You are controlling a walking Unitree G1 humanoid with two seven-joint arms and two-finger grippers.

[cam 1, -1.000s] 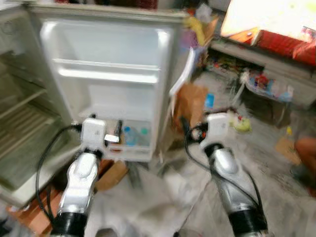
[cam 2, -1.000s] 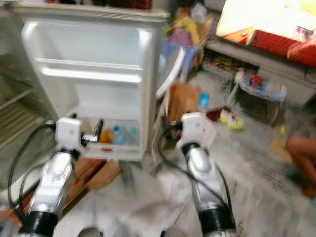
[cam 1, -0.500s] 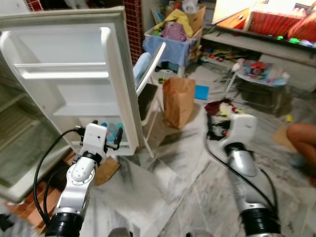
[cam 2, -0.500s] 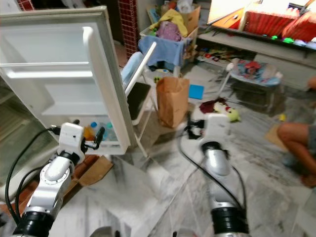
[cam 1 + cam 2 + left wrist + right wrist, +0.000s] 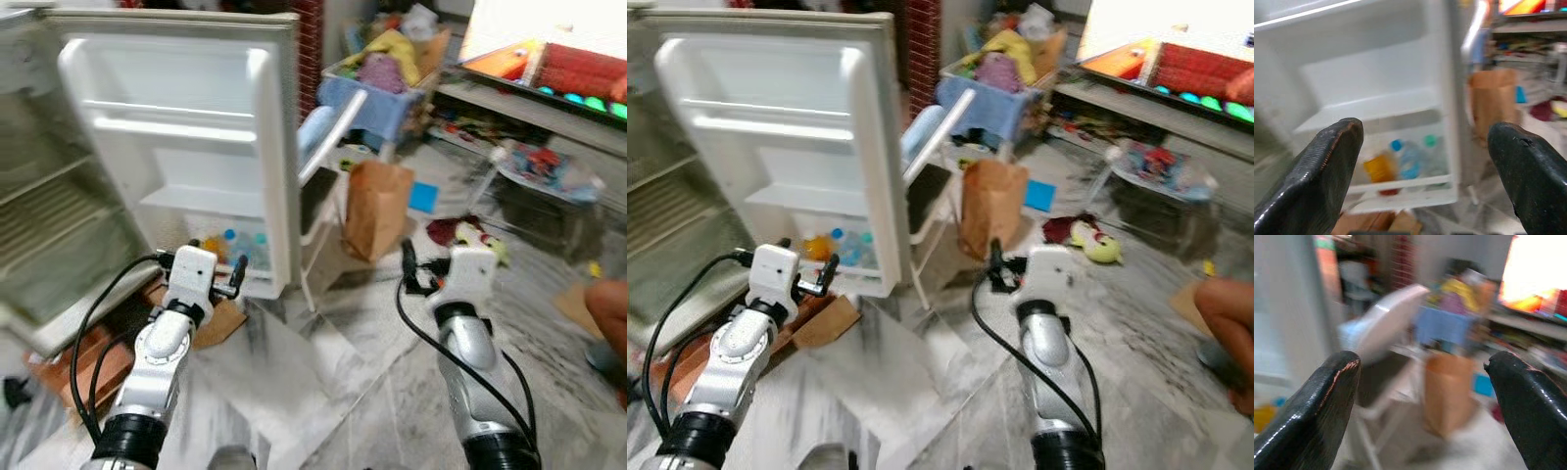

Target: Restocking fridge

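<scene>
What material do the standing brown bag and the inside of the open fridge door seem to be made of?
The brown bag looks like matte kraft paper: it stands stiffly with creased sides. The fridge door lining looks like glossy white moulded plastic, with rounded shelf edges that catch the light.

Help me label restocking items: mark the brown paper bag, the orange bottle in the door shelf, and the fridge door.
brown paper bag [image 5: 376,208], left eye view, front face.
orange bottle [image 5: 1379,167], left wrist view, body.
fridge door [image 5: 196,98], left eye view, inner panel.

You are in a cluttered home living space: an open fridge [image 5: 186,147], marble floor [image 5: 323,382], a brown paper bag [image 5: 377,208], a laundry basket [image 5: 377,83] and scattered toys [image 5: 1095,240].
</scene>
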